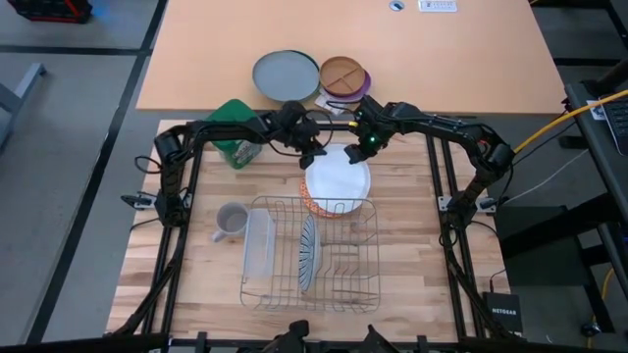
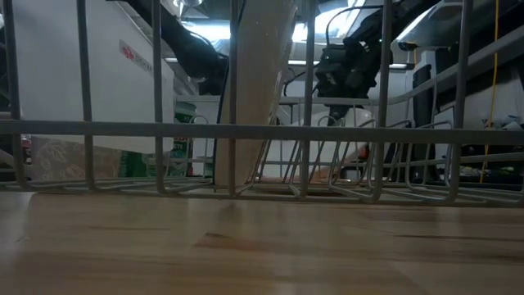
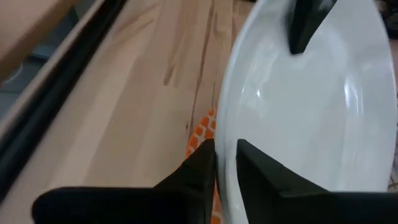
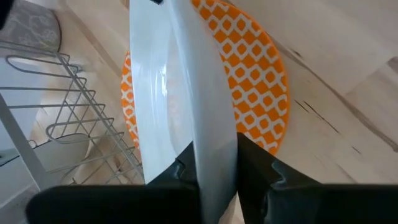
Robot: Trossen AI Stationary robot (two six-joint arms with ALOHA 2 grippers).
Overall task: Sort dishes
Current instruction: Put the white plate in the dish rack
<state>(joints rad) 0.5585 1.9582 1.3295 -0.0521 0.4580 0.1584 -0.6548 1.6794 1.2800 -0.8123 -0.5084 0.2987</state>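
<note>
You have the striped plate (image 1: 308, 253) already standing in the rack (image 1: 363, 257), while both the left gripper (image 1: 312, 155) and right gripper (image 1: 365, 149) are at the far edge of the white plate (image 1: 339, 176), lifted off the orange plate (image 4: 261, 81) directly beneath them, both left to rack.

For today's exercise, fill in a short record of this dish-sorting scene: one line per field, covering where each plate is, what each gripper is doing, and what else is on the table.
White plate: tilted up off the orange plate, held at its rim
Orange plate: flat on the table beside the rack
Striped plate: standing on edge in the dish rack
Left gripper: opening to let go of the white plate's rim
Right gripper: shut on the white plate's rim
Other items: mug, grey plate, brown divided plate, green item
</note>
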